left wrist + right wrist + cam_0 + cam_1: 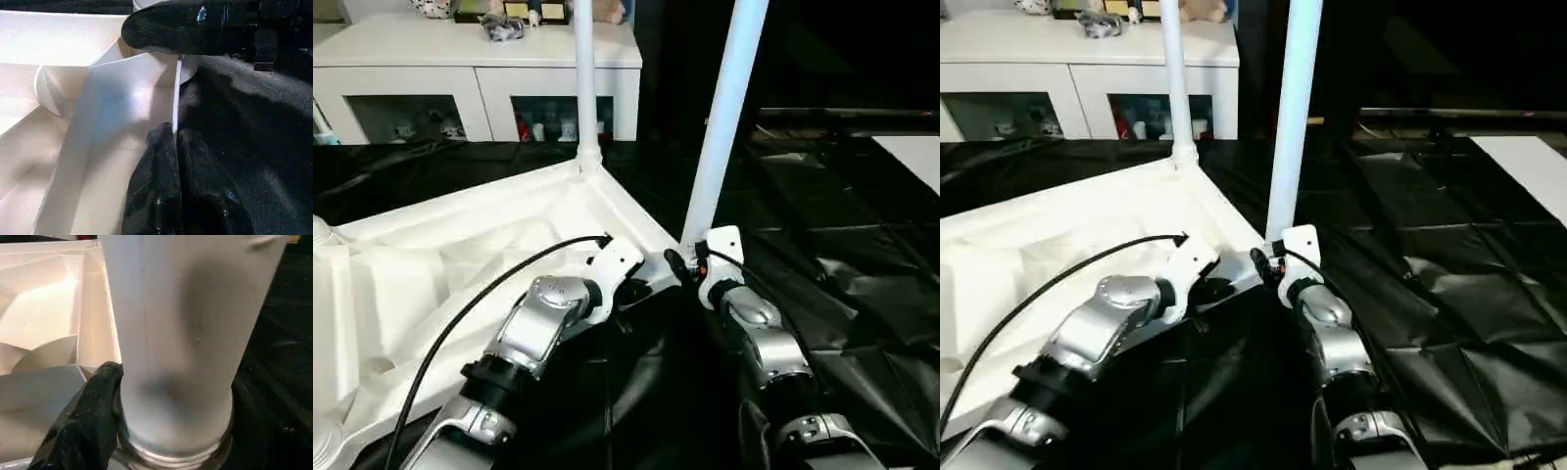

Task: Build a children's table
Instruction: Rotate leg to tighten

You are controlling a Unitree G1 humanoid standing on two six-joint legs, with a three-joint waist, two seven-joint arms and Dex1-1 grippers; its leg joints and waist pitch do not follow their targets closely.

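1. The right gripper (115,426) is seen clasped around the base of the near leg (724,117), with one black finger (83,426) pressed against the tube just above the corner socket.
2. The left gripper (177,147) is pressed together, pinching the thin rim of the tabletop (460,255) beside that socket.
3. The tabletop is laid upside down on black sheeting (842,255); a second leg (585,78) is stood upright in the far corner.
4. A white cabinet (480,69) is placed behind.
5. Both silver forearms are angled inward toward the near corner.

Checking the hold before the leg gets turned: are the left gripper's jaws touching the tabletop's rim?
Touching. The left wrist view shows the left gripper shut on the thin rim of the tabletop.
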